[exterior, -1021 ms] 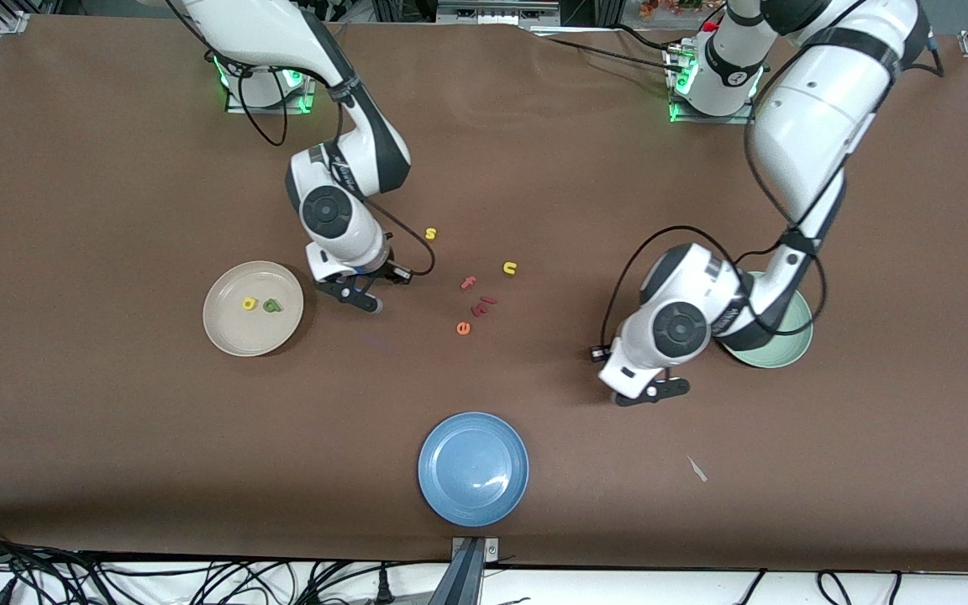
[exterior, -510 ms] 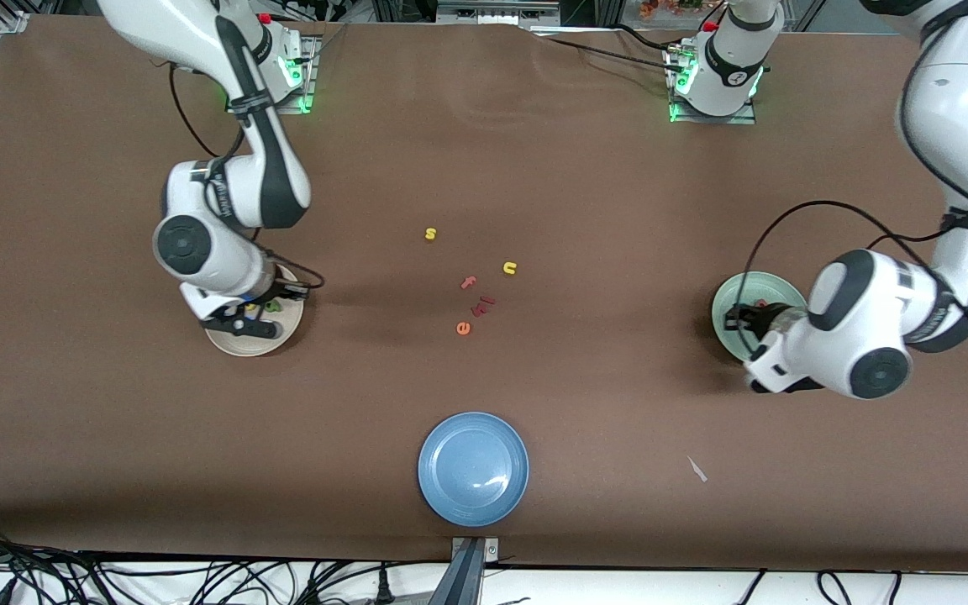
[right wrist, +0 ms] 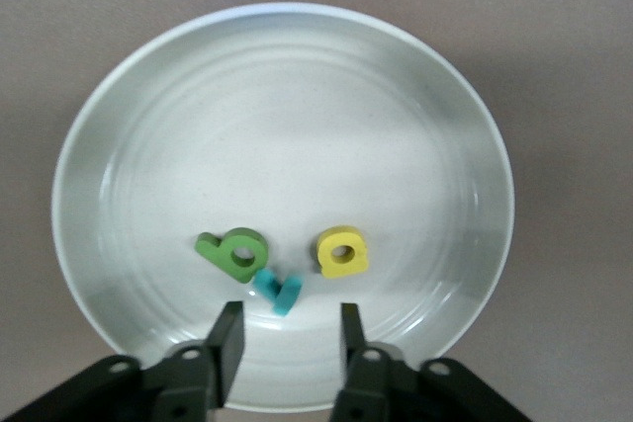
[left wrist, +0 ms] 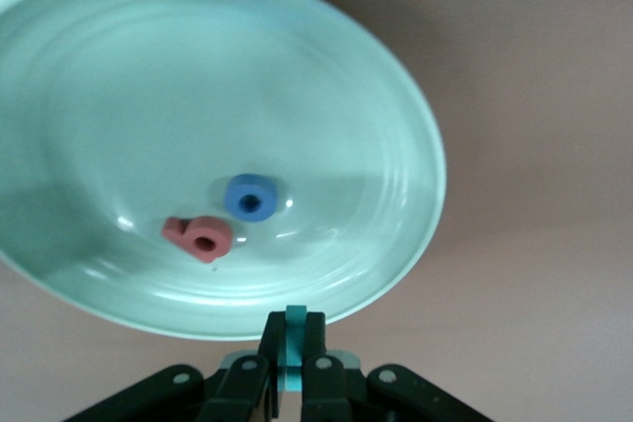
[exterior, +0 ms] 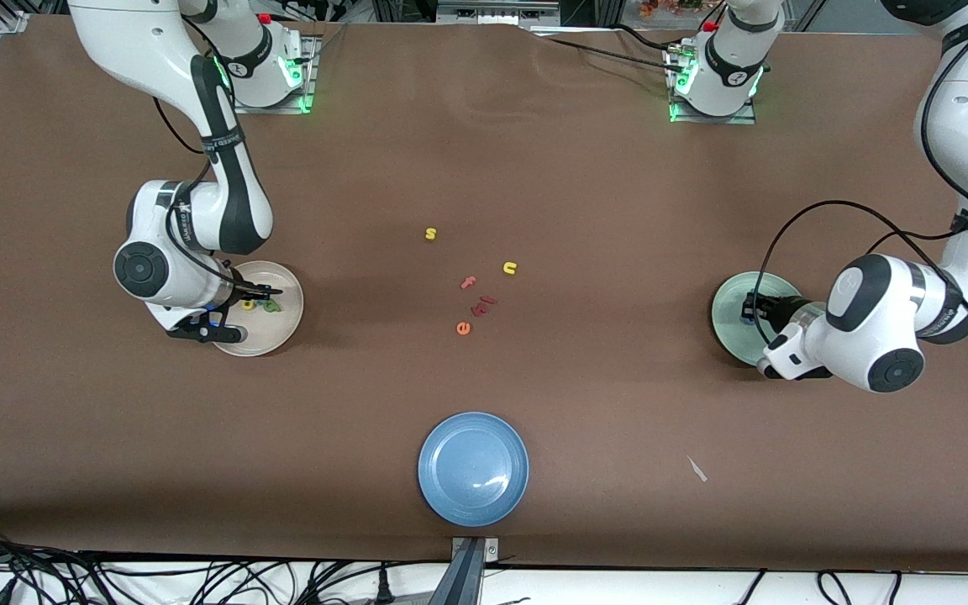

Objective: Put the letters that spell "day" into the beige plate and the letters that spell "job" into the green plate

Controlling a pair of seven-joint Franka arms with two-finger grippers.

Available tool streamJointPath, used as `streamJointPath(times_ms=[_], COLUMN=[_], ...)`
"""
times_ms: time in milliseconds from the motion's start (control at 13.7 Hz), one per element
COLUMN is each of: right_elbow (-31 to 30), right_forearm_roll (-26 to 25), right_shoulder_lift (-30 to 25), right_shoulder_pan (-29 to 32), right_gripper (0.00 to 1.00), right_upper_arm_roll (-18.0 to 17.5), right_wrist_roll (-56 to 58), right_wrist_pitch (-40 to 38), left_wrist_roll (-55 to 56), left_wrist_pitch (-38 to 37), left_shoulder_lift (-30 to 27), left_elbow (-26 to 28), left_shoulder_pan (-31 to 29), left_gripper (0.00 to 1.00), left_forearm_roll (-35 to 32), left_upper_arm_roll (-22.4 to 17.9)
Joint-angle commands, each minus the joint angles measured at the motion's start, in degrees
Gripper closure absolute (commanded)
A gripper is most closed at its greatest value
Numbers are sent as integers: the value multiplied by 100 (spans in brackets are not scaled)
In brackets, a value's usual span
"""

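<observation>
I read the right gripper [right wrist: 284,338] as standing with its fingers apart over the beige plate [right wrist: 138,116], above the side farthest from the front camera, and nothing is clamped between them. The teal "y" [right wrist: 277,292] shows in the gap just off the fingertips; whether it already rests on the plate I cannot tell. The dark green letter [right wrist: 233,251] and the yellow letter [right wrist: 342,252] lie side by side on the plate floor just past the "y", apart from each other. In the front view the right arm's wrist covers part of this plate [exterior: 282,323], which sits toward the right arm's end of the table, and the teal letter cannot be made out there. The left gripper [left wrist: 290,368] is closed on the teal "j" [left wrist: 293,348], a thin strip pinched upright between the pads, and it hangs over the edge of the green plate [left wrist: 396,116]. Only a short part of the "j" shows; the rest is hidden by the fingers. Inside the green plate the blue "o" [left wrist: 249,196] and the salmon-red "b" [left wrist: 199,237] lie just beside each other near the centre. In the front view the left arm's wrist hides much of this plate [exterior: 729,307], toward the left arm's end of the table, and its letters are not visible there.
</observation>
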State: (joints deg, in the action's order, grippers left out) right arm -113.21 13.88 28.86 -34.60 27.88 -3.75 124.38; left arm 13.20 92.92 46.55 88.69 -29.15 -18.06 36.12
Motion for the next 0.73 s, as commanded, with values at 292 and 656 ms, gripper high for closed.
streamJointPath(times_ms=[292, 656], right_elbow=[797, 2361], right_forearm_roll=[-8, -43], right_shoulder_lift=[-565, -627], right_shoulder_pan=[-29, -38], right_gripper=[0, 0], right_upper_arm_roll=[-55, 7], right_wrist_roll=[112, 94], right_wrist_pitch=[-1219, -2898], left_wrist_roll=[-98, -107], left_wrist_pitch=[-10, -537], left_shoulder_lift=[-418, -1183], left_elbow=[-254, -957], left_shoulder_pan=[-179, -188], left_gripper=[0, 0], left_forearm_roll=[-58, -49], left_upper_arm_roll=[114, 158])
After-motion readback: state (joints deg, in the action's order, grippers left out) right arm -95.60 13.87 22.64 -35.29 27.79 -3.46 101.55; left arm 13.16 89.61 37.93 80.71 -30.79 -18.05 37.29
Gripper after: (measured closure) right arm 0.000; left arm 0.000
